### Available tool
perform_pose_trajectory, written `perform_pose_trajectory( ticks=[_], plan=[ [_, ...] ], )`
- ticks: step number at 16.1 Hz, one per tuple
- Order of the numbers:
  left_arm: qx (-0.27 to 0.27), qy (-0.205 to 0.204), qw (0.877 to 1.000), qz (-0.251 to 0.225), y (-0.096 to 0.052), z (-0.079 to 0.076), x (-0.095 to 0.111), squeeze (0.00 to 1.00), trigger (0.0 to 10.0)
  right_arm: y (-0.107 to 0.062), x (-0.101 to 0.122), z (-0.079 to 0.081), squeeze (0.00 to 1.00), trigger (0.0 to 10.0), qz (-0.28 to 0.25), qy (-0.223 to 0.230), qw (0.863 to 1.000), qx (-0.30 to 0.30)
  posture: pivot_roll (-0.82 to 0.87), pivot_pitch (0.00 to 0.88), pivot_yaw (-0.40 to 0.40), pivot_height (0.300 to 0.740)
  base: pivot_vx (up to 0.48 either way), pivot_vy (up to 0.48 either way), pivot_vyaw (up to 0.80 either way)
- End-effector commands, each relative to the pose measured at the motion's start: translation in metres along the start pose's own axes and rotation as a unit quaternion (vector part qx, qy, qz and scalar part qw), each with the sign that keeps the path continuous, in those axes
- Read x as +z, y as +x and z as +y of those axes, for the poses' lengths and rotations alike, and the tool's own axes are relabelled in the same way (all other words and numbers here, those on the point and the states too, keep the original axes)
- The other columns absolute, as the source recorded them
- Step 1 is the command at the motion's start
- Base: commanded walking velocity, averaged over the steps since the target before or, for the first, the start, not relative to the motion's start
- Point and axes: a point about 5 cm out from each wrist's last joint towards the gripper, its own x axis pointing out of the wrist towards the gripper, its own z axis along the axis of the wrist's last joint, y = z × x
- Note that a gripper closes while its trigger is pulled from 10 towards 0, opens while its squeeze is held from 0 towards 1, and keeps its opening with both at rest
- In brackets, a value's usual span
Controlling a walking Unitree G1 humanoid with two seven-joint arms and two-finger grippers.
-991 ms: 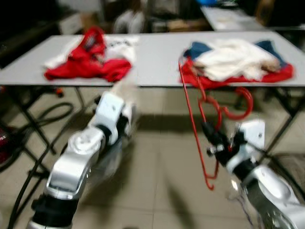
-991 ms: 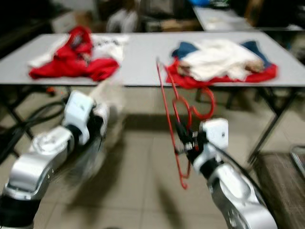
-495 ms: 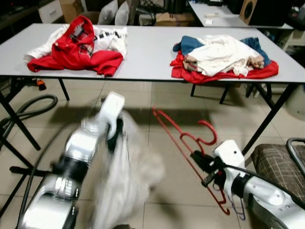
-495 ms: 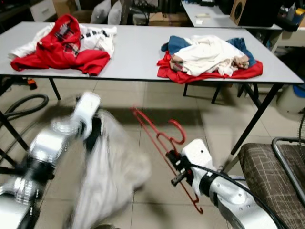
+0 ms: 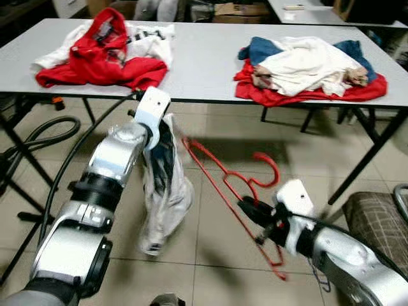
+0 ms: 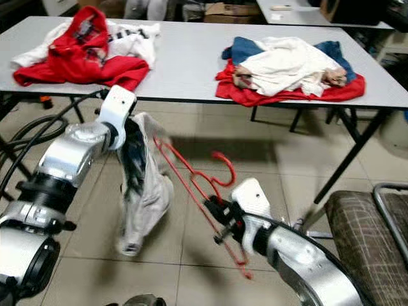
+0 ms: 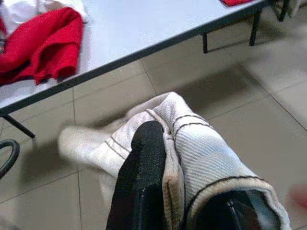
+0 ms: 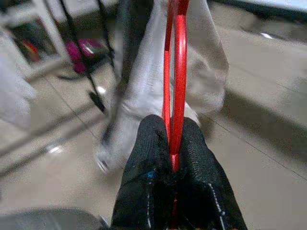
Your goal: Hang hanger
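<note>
Right gripper pinching red hanger low at 5 o'clock, left gripper clamped on white garment at 9; best steer hanger's tip into collar, keeping both pinches firm

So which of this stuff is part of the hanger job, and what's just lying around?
In play:
- red hanger, clamped in right gripper
- white garment, held by left gripper

Lying about:
- two clothes piles on table
- hose
- chair
</note>
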Motion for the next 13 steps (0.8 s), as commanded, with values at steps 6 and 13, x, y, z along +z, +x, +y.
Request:
perform_pose_trajectory(
  ticks=[6,13],
  plan=[
    [0.013,0.006,0.999,-0.04,0.001,0.005,0.028,0.0,0.0,0.006,0.008,0.008,0.0,10.0,-0.022,0.008,0.999,0.03,0.13,0.0,0.027,0.74,0.0,0.0,0.0],
    [0.026,0.014,0.999,-0.031,0.001,0.011,0.03,0.0,0.0,0.009,0.009,0.016,0.0,10.0,-0.024,0.018,0.997,0.073,0.15,0.0,0.015,0.74,0.0,0.0,0.0]
  ],
)
